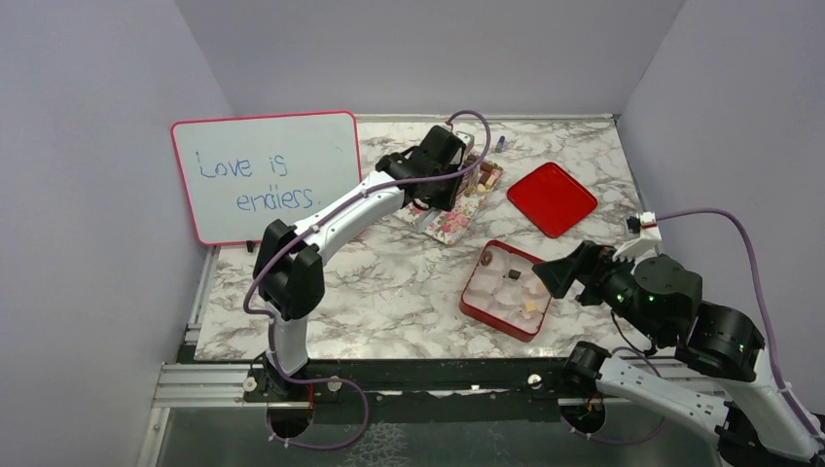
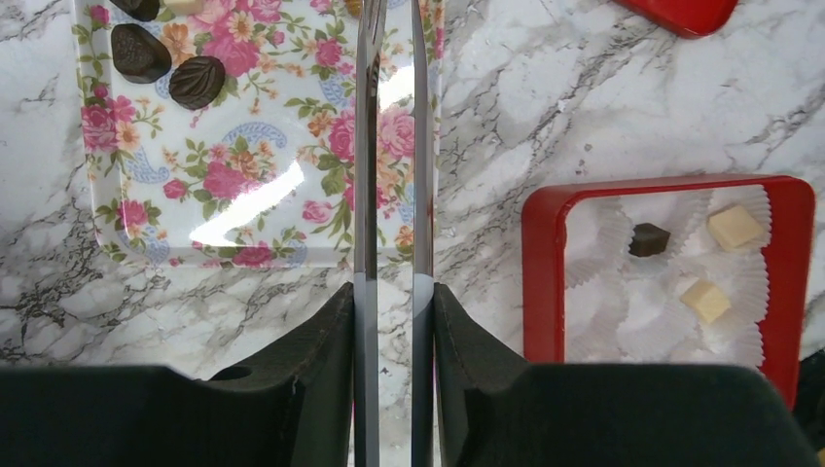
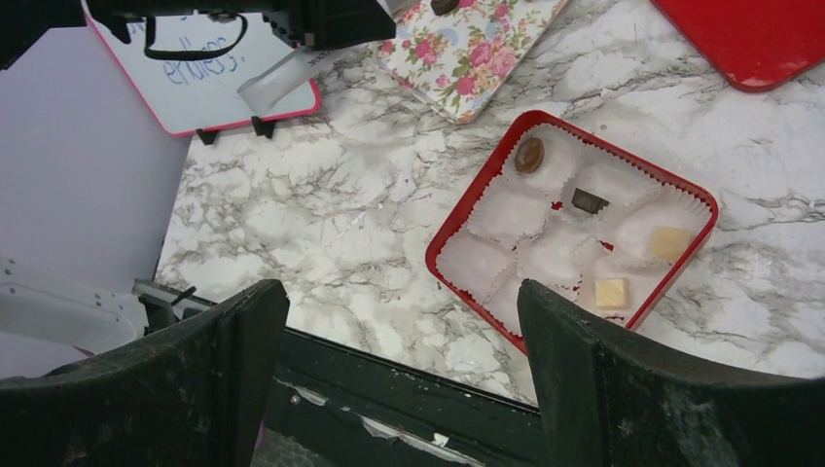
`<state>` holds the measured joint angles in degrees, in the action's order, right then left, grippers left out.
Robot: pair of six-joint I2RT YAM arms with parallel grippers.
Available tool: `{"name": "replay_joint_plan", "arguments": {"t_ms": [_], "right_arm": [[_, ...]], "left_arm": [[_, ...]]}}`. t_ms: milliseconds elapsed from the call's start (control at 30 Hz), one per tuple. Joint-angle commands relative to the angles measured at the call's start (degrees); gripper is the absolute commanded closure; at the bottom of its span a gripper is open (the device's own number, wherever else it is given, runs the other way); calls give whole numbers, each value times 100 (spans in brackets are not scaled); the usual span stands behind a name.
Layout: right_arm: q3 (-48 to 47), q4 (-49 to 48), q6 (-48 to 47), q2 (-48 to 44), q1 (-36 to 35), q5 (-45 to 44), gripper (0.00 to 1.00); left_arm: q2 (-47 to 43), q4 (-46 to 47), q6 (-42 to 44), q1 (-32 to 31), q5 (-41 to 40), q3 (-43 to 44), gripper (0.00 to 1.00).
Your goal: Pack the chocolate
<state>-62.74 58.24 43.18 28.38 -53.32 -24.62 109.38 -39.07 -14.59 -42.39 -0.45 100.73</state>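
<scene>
1. Left wrist view: squeezing tweezers [image 2: 368, 146] in left gripper [image 2: 394, 292] over tray [image 2: 263, 185], likely to pinch chocolate [image 2: 197, 82] there; tips unseen.
2. Hovering right gripper [image 3: 399, 302] wide open, empty, near box [image 2: 545, 282]; four more already inside.

Dark chocolate [image 2: 139, 52], pink-floral tray [image 2: 253, 195], red box [image 2: 540, 282]

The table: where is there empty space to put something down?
The widest bare marble lies between the whiteboard, the floral tray and the red box. A smaller strip runs right of the red lid. It is crowded around the tray, under the left arm, and between box and lid.
</scene>
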Motion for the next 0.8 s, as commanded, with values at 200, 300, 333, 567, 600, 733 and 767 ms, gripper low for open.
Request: {"name": "replay_joint_plan", "arguments": {"t_ms": [200, 300, 333, 567, 600, 733, 767], "right_arm": [[-94, 93, -11, -253, -42, -22, 6], [-260, 239, -16, -159, -46, -135, 6], [-294, 245, -46, -158, -39, -158, 6], [-315, 304, -64, -248, -47, -283, 6], [-310, 302, -56, -249, -46, -295, 6], [-298, 247, -39, -256, -45, -296, 6], [-293, 230, -38, -266, -47, -272, 6]], "left_arm": [[-1123, 53, -95, -48, 1236, -622, 81], [-1406, 218, -29, -103, 1713, -977, 81], [-1485, 272, -29, -109, 1830, -1104, 81], [-1933, 439, -9, -157, 2062, -1732, 81], [-1983, 466, -23, -157, 2029, -1793, 81], [-2080, 522, -114, -157, 1124, -1793, 74], [-2068, 532, -81, -158, 781, -1759, 74]]}}
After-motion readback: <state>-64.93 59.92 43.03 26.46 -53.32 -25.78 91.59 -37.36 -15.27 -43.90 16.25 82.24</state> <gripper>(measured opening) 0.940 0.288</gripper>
